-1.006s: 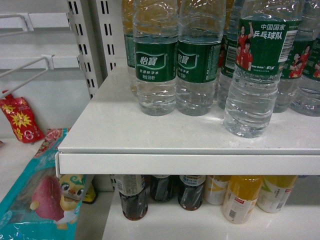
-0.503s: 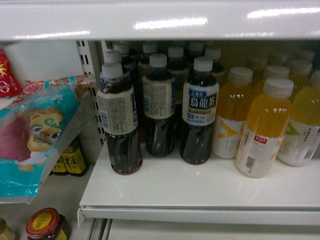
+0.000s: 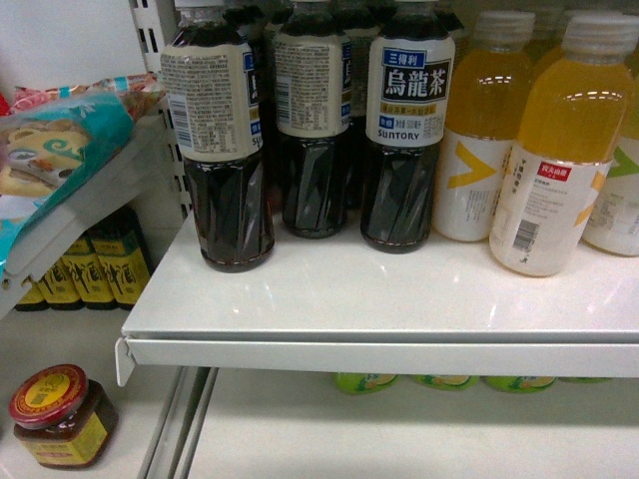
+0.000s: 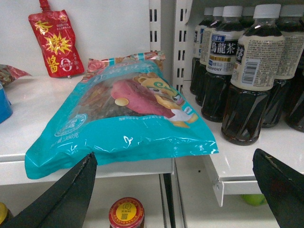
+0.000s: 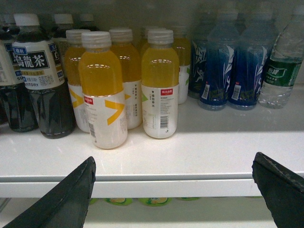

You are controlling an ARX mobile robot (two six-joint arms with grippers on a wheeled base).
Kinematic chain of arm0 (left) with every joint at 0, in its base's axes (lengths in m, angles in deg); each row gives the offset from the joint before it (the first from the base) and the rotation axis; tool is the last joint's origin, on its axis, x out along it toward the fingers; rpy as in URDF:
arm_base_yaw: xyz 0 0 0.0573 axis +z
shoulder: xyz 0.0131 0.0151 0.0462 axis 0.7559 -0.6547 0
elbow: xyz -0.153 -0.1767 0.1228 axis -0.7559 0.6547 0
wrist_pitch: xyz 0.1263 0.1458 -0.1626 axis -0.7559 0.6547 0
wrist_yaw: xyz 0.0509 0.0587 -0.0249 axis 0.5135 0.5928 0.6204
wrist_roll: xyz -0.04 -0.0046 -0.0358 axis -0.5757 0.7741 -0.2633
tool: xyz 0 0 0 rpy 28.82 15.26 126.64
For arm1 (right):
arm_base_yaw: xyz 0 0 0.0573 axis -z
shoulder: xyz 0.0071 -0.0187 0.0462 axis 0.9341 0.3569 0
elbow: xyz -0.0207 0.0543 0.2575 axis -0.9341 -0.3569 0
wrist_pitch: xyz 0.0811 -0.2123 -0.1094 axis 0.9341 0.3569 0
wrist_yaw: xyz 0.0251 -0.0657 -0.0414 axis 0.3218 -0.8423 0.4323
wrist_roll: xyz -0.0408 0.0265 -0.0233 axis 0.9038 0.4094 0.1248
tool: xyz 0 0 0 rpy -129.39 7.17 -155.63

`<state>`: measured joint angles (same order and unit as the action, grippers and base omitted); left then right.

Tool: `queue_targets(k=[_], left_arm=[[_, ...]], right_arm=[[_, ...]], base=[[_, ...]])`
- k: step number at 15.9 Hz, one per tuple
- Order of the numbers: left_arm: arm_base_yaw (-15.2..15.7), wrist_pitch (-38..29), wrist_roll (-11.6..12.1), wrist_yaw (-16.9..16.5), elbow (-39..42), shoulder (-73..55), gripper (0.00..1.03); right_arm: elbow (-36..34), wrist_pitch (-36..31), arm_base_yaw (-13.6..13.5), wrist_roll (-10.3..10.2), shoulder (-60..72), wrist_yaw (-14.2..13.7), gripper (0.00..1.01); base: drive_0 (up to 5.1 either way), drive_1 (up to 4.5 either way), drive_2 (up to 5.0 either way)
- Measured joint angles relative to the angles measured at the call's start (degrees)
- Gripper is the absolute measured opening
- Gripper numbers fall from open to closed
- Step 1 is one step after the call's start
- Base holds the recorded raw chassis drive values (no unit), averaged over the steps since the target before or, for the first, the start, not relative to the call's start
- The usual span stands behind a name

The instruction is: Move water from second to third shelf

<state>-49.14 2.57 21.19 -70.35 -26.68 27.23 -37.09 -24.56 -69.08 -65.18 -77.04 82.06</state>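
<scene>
head view dropped lower since 0.5 s ago | 3 front oolong tea bottles (image 3: 315,120) dark-filled | juice bottles (image 3: 559,150) orange-filled | left gripper (image 4: 175,190), right gripper (image 5: 173,190) spread wide, holding nothing

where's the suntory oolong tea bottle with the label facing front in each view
Head: the oolong tea bottle stands at top centre, left of the yellow drink bottles.
Left wrist: top right, second in the dark row.
Right wrist: far left, beside the same yellow bottles.
Shared landmark: the white shelf edge.
</scene>
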Motion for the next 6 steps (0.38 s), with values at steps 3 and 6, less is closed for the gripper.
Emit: queue_targets(k=[3, 6], left_arm=[[0.00, -0.02, 0.00, -0.02, 0.00, 0.00, 0.98], [0.00, -0.02, 0.00, -0.02, 0.00, 0.00, 0.98]], right_arm=[[0.00, -0.04, 0.00, 0.00, 0.00, 0.00, 0.98], [0.00, -0.04, 0.00, 0.00, 0.00, 0.00, 0.98]], base=[[0.0, 0.00, 0.0], [0.0, 0.00, 0.0]])
